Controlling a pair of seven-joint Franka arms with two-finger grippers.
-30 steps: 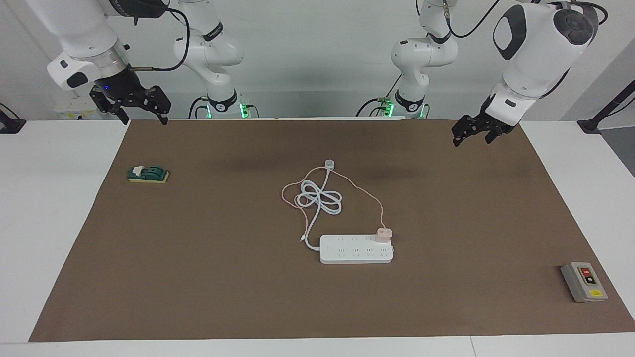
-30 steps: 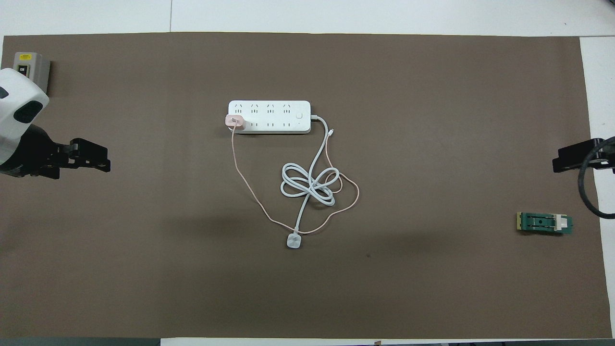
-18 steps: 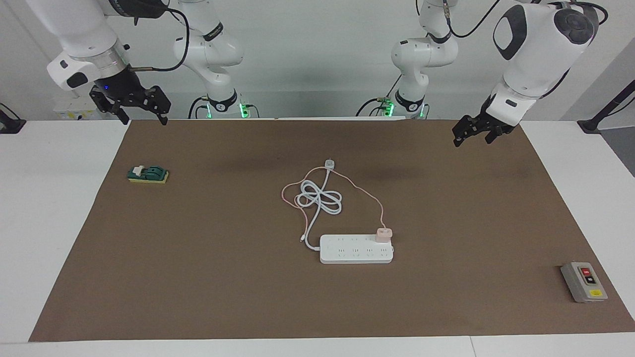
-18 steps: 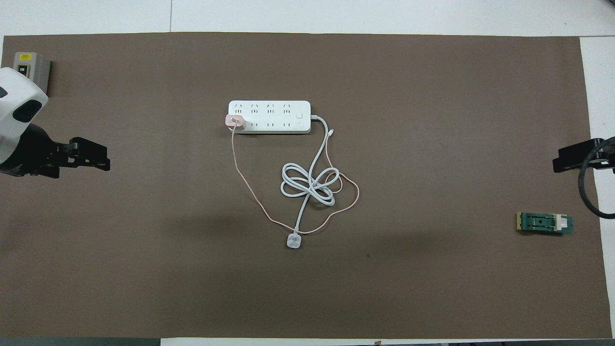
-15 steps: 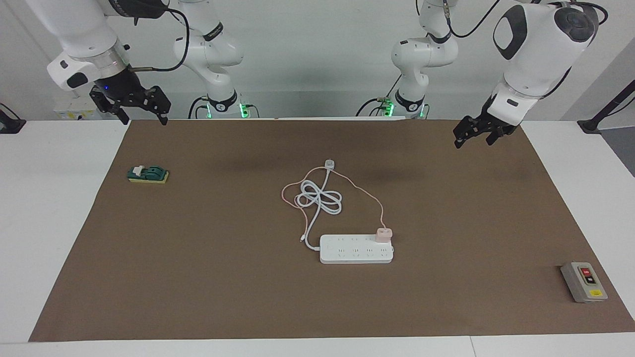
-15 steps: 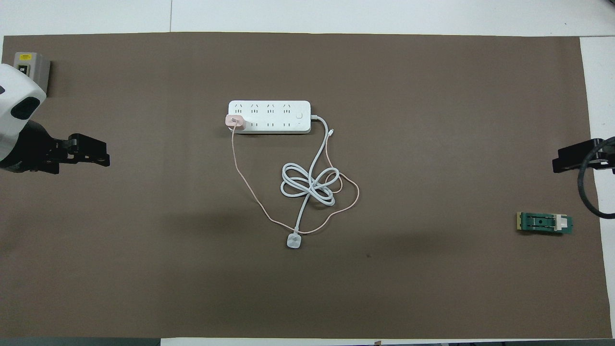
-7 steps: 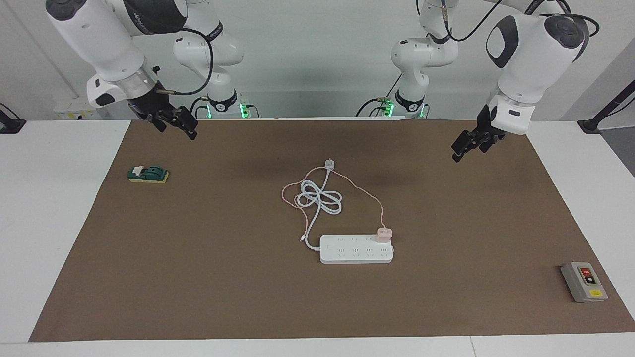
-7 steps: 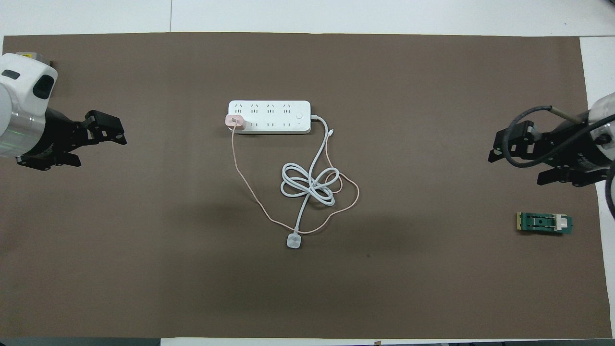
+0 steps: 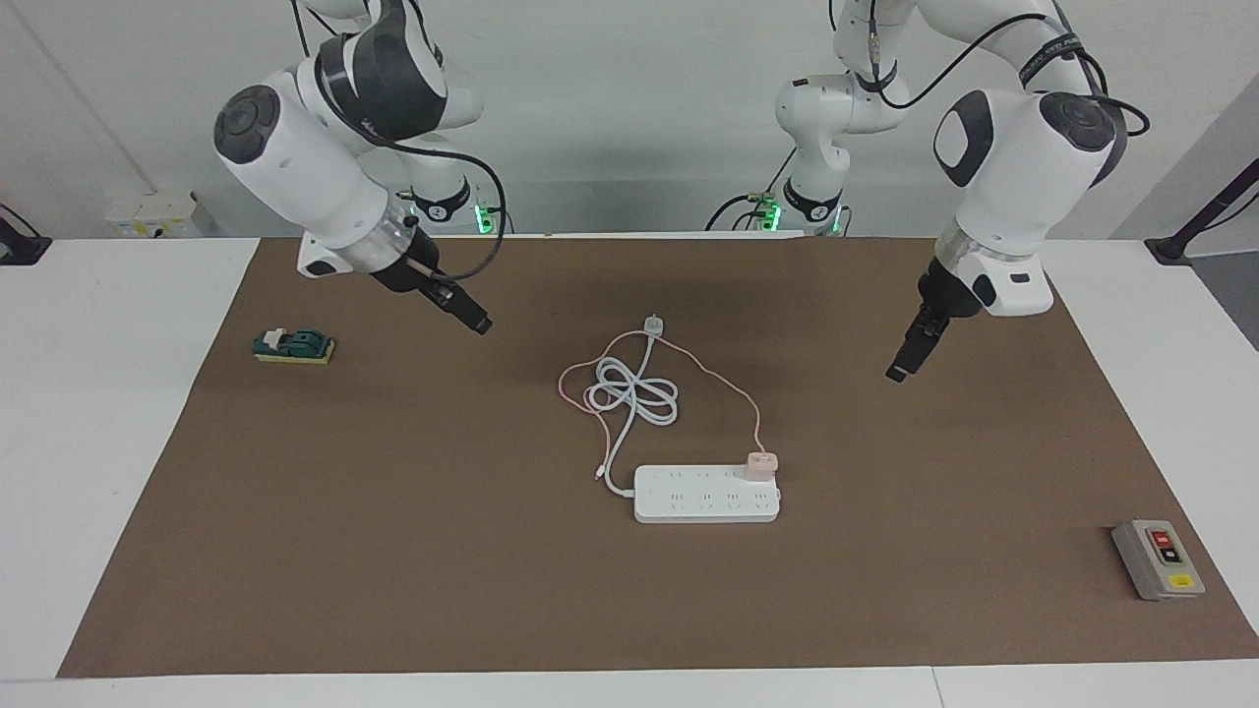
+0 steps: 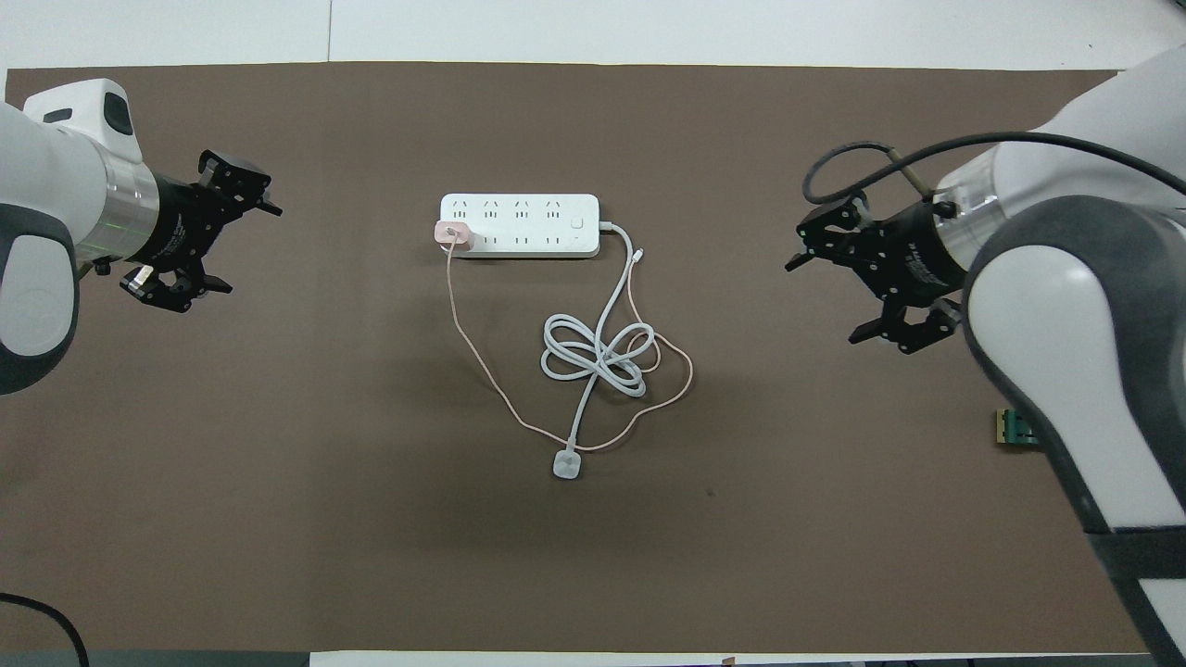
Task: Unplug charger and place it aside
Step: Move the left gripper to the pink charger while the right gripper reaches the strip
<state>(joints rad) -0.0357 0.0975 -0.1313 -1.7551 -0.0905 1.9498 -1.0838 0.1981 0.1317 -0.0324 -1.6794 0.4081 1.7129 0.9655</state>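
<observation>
The pale-pink charger (image 9: 760, 464) (image 10: 453, 233) sits plugged into the end socket of the white power strip (image 9: 706, 494) (image 10: 519, 225) that is toward the left arm's end. Its thin pink cable (image 10: 463, 333) loops toward the robots. My left gripper (image 9: 900, 364) (image 10: 243, 245) is open and empty, up in the air over bare mat toward the left arm's end, well apart from the charger. My right gripper (image 9: 479, 324) (image 10: 825, 301) is open and empty over bare mat toward the right arm's end.
A white coiled cable (image 9: 629, 393) (image 10: 593, 357) with its small white plug (image 9: 650, 324) (image 10: 567, 465) lies nearer to the robots than the strip. A grey switch box (image 9: 1158, 560) sits at the left arm's end. A green block (image 9: 293, 345) (image 10: 1012, 428) sits at the right arm's end.
Both arms have swung in from the table's ends toward the middle and come lower over the mat. The grippers have turned. The charger, strip and cables have not moved.
</observation>
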